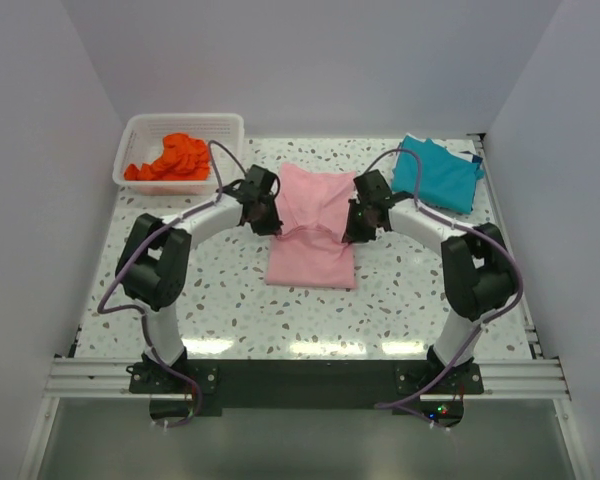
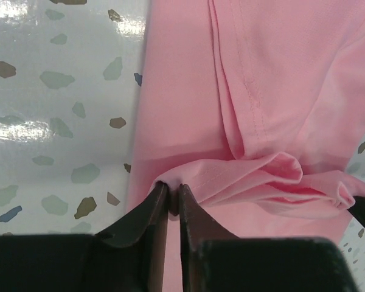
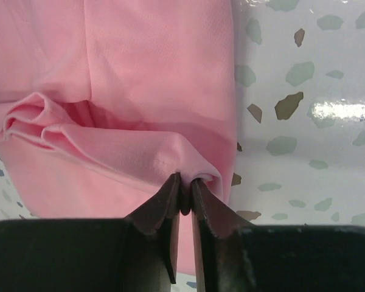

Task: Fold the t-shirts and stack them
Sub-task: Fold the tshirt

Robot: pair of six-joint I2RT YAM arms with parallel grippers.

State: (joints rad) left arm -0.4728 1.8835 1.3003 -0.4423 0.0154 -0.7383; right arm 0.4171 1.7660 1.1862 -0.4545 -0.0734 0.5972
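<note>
**Operator:** Report the left gripper (image 2: 173, 190).

**Technician:** Its two fingers are pressed together on a pinched fold at the left edge of the pink t-shirt (image 2: 280, 91). From the tips, a bunched ridge of cloth runs off to the right. Left of the tips is the speckled table (image 2: 61, 121).

**Operator:** And the right gripper (image 3: 185, 185)?

**Technician:** It is clamped on the opposite edge of the same shirt. The ridge leaves its tips to the left, and bare table lies to the right.

**Operator:** Where is the shirt overall?

**Technician:** It spans the gap between both grippers and rests on the table, extending beyond the tips and back toward the arm bases.

**Operator:** And the other shirts?

**Technician:** The teal t-shirt (image 1: 437, 172) lies beyond and right of the right gripper, well apart. The orange-red t-shirt (image 1: 175, 158) sits crumpled in the white mesh basket (image 1: 145, 128), beyond and left of the left gripper.
</note>
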